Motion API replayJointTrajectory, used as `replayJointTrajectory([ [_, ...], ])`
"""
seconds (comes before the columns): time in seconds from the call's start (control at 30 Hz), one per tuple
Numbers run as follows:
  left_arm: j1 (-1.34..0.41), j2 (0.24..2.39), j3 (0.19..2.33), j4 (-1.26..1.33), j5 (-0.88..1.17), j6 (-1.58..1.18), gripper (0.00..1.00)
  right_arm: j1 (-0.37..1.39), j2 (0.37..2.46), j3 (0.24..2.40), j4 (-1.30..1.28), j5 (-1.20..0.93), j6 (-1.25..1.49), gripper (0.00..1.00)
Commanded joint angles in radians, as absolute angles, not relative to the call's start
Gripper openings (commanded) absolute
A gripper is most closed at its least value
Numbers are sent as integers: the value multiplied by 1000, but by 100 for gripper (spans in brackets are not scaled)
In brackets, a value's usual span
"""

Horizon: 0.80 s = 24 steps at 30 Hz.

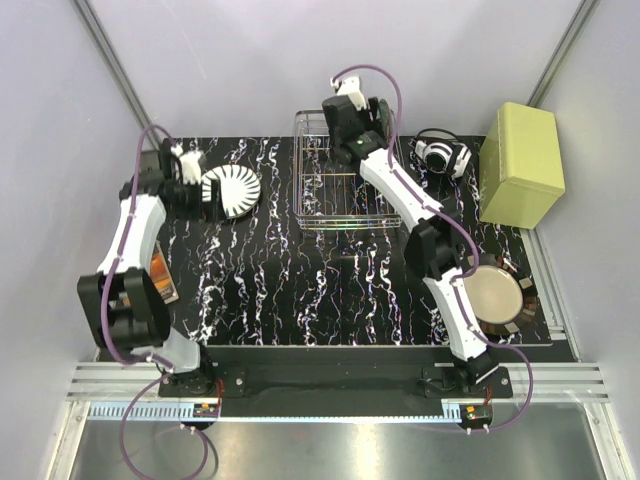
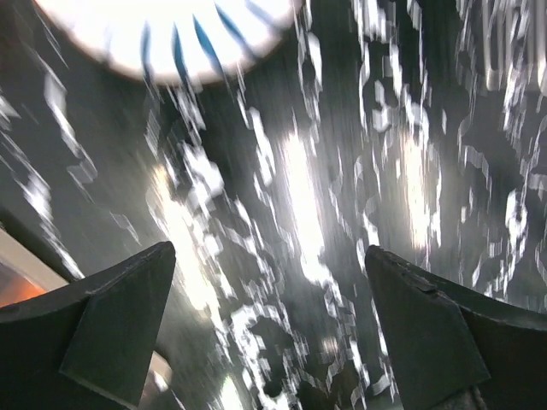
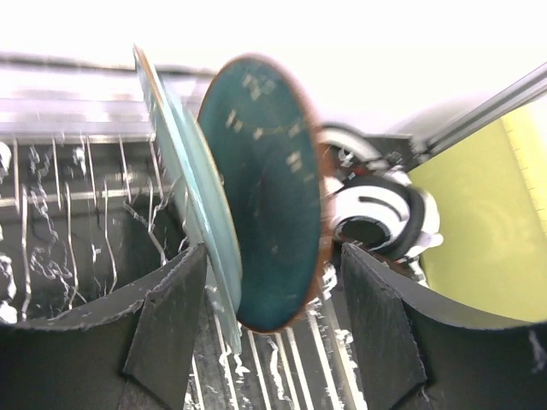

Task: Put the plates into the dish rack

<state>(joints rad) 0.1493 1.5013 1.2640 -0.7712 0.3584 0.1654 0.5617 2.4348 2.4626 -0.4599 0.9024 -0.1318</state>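
Over the rack [image 1: 315, 190] at the worktop's [image 1: 300, 290] far edge, the right gripper [image 3: 273, 249] stands parted around the on-edge teal plate [image 3: 265, 188] and pale plate [image 3: 184, 171]; the left gripper [image 2: 269, 248] gapes wide.

The mat [image 1: 300, 290] is left bare at its centre. At 12 o'clock the dish rack [image 1: 318, 195] is overhung by the right arm [image 1: 395, 185] and occupied by the upright dark teal plate [image 3: 265, 196] and pale plate [image 3: 184, 179]. The way is barred at 2 o'clock by a yellow-green box [image 1: 522, 165] and a black-and-white object [image 1: 445, 155], at 10 o'clock by the striped plate [image 1: 232, 190].

Striped plate [image 2: 162, 34] beyond spread claw [image 2: 269, 250]
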Motion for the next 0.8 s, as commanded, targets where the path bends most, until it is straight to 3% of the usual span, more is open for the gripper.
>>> replayJointTrajectory([
  [0.0, 156, 1586, 1390, -759, 406, 129, 99, 575, 2306, 2462, -387, 997, -187, 70],
  [0.47, 158, 1497, 1302, -759, 385, 152, 99, 538, 2326, 2485, -310, 1003, -242, 68],
  [0.53, 156, 1482, 1281, -759, 387, 149, 99, 560, 2301, 2487, -311, 910, -252, 68],
  [0.63, 158, 1470, 1259, -759, 394, 140, 99, 583, 2278, 2490, -376, 657, -270, 58],
  [0.73, 156, 1462, 1247, -761, 416, 129, 99, 584, 2290, 2537, -510, 377, -241, 62],
  [0.77, 156, 1456, 1241, -761, 432, 127, 99, 584, 2305, 2561, -546, 333, -227, 49],
])
